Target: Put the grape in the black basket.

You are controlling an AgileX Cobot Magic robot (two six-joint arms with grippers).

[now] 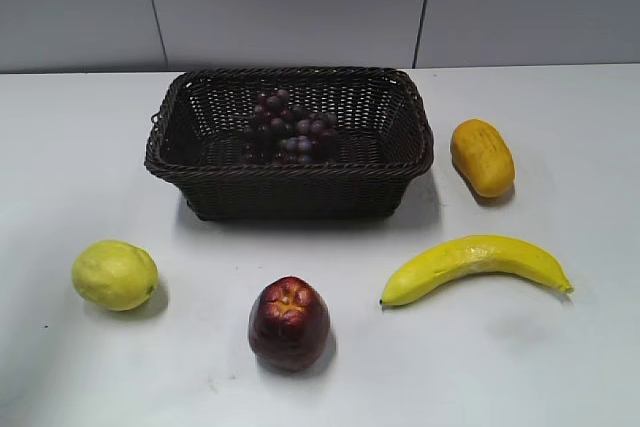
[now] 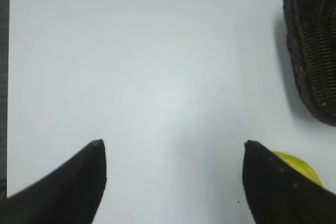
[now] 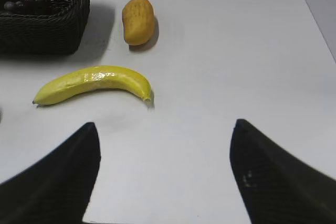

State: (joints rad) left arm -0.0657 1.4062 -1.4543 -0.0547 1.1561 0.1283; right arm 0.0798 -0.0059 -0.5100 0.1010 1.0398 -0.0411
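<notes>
Grape (image 1: 289, 127) sits inside the black basket (image 1: 290, 174), both hands clear and spread.

Exterior view: basket at 12 o'clock on the white bench (image 1: 60, 147); grape bunch lies on its floor, roughly centre, leaning toward the back wall. Lemon (image 1: 114, 274) at 8 o'clock, dark red apple (image 1: 289, 322) at 6, banana (image 1: 475, 265) at 4, orange-yellow fruit (image 1: 482, 156) at 2, just beside the basket's right wall. All four apart from each other. Left hand (image 2: 173, 145): fingers wide apart, nothing between them, bare bench below, basket corner at 2 o'clock. Right hand (image 3: 165, 127): fingers wide apart, empty, banana at 10 o'clock of its view.
</notes>
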